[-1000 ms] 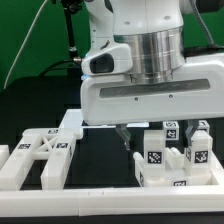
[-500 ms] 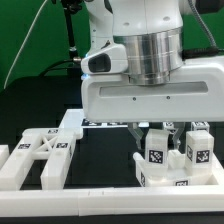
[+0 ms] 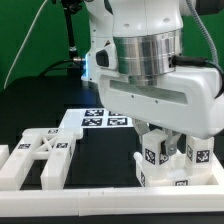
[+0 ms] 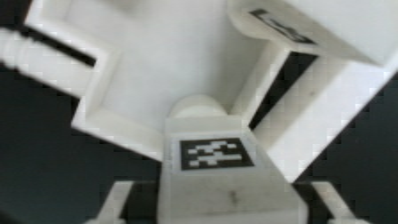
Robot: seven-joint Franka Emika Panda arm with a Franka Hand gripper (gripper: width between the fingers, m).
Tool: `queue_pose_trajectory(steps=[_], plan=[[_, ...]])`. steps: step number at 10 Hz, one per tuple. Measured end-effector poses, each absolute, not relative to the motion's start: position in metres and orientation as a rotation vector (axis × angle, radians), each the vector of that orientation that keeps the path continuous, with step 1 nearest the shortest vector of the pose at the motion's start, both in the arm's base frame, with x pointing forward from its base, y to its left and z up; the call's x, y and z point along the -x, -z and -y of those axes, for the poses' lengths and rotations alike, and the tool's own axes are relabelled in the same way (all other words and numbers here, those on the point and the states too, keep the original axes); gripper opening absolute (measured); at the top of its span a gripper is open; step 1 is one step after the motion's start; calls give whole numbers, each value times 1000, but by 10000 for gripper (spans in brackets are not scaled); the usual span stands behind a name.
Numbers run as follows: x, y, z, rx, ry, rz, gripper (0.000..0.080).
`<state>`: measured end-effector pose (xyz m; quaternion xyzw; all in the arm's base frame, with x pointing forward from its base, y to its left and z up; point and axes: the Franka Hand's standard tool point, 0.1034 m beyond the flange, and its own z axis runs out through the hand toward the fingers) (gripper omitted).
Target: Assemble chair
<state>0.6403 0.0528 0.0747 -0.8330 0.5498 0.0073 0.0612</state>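
Chair leg [image 4: 217, 150] pinched in hand [image 4: 222, 205]; grip contact cut off in wrist view, elsewhere partly visible below arm [image 3: 150, 60].

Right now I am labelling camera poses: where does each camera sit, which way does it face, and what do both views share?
Exterior view: off the arm, slightly above the black table, facing the big white robot arm; arm and two-finger gripper fill the middle.
Wrist view: on the wrist, looking along the pale fingers at white plastic chair parts.
Shared: probably the small white block with a black-and-white square tag.
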Motion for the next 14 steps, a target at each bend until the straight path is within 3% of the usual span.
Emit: queue_pose_trajectory(steps=[3,4,5,6,7,12,14], plan=[[-642,-74,-53,2306,-6,-1880,289],[-642,-74,-53,2315,-5,-1870,365],[-642,-73,-53,2363,1,-1809,501],[-642,-73,-51,2515,23,-1595,501],[-643,-74,-49,2662,51,-1340,620],[-643,-79,-55,2980,177,-451,649],[-645,-77,-51,3067,239,109,649]])
